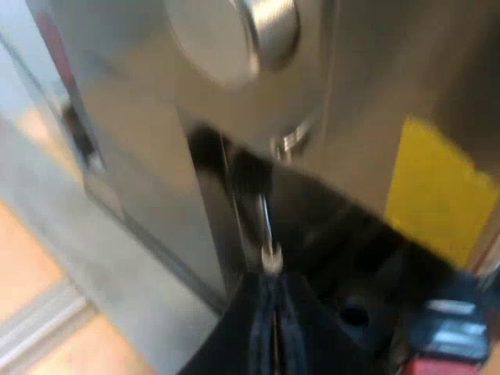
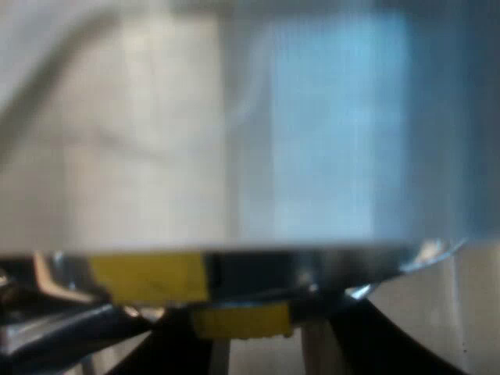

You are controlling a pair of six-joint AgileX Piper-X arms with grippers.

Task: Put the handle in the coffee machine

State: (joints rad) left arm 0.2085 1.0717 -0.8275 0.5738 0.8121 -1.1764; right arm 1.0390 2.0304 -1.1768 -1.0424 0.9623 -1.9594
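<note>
**A:** Where is the holder?

**B:** A dark handle with a red end [image 1: 434,365] shows low at the front of the brushed-steel espresso machine [image 1: 141,156], beside its dark recess [image 1: 344,258]. I cannot tell whether it is locked in or loose.

**A:** And the left claw?

**B:** The left claw [image 1: 270,285] is closed. Its two black fingers [image 1: 254,336] are pressed together with only a thin seam between them, and they point into that recess. A thin shiny metal rod [image 1: 266,234] ends just past the fingertips. I cannot tell whether they touch it.

**A:** Any labels on the machine?

**B:** There is a plain yellow patch [image 1: 437,187] on the steel panel near the red end, too blurred to read for any writing. A round steel knob [image 1: 234,31] sits higher on the front.

**A:** What is around the machine?

**B:** A pale orange bench [image 1: 31,258], with a grey rail [image 1: 39,320] along the machine's base.

**A:** The right claw?

**B:** The right claw [image 2: 250,344] is close under a shiny metal rim [image 2: 344,262] that carries a yellow strip [image 2: 148,277]. A second yellow piece [image 2: 242,320] lies just beneath the rim. I cannot tell whether this claw is open or gripping.
</note>
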